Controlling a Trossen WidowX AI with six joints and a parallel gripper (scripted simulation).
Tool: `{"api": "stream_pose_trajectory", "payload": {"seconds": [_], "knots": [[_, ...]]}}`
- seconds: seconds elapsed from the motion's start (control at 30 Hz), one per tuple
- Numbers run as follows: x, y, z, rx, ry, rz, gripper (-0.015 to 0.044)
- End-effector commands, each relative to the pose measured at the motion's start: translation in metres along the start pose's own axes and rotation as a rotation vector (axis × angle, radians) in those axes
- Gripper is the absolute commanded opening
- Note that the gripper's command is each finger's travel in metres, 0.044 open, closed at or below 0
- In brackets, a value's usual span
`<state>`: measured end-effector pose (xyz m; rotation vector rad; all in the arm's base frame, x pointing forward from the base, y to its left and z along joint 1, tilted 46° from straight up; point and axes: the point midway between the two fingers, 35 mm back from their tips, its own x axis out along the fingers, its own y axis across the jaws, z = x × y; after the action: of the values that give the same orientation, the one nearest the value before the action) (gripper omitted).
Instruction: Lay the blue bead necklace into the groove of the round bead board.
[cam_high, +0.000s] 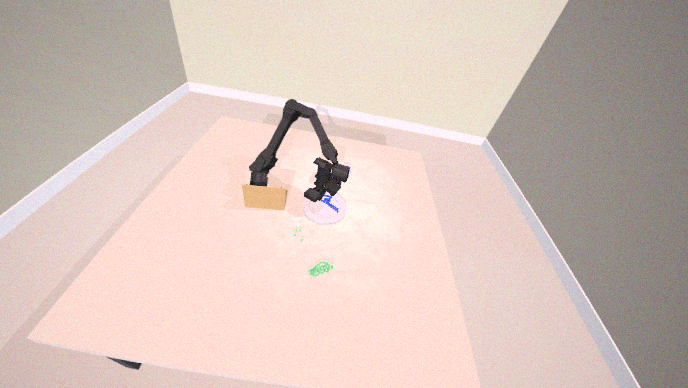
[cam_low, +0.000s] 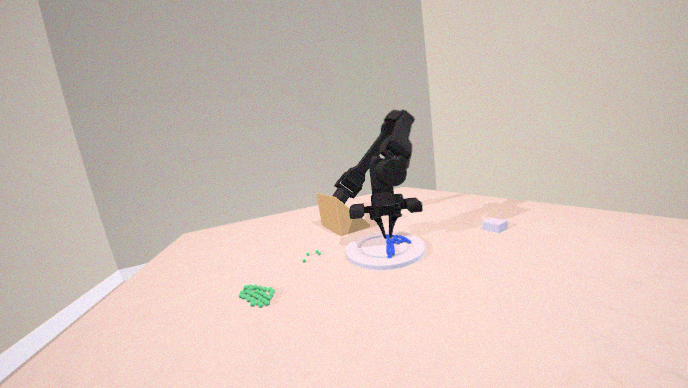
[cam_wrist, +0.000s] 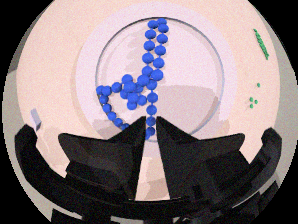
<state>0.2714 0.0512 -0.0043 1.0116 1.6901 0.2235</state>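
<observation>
The blue bead necklace lies bunched on the pale round bead board. In the wrist view a double strand runs across the middle to the far side of the groove. A small clump lies left of the middle, and a single strand curves along the left side towards the fingertips. My gripper points down at the near part of the board and is shut on the necklace, with a bead in the narrow gap between the tips. Its fingertips are hidden in the top view.
A bunched green bead string lies on the table away from the board. Several loose green beads lie between it and the board. A tan wedge-shaped block stands by the arm's base. A small pale block lies beyond the board.
</observation>
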Motion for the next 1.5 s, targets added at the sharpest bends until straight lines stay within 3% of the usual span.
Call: {"api": "stream_pose_trajectory", "payload": {"seconds": [0.0, 1.23, 1.47], "knots": [[-0.001, 0.000, 0.000, 0.000, -0.001, 0.000, 0.0000], [0.002, -0.019, -0.026, 0.006, 0.001, 0.004, 0.0000], [-0.002, -0.018, -0.025, 0.002, -0.001, 0.004, 0.0184]]}}
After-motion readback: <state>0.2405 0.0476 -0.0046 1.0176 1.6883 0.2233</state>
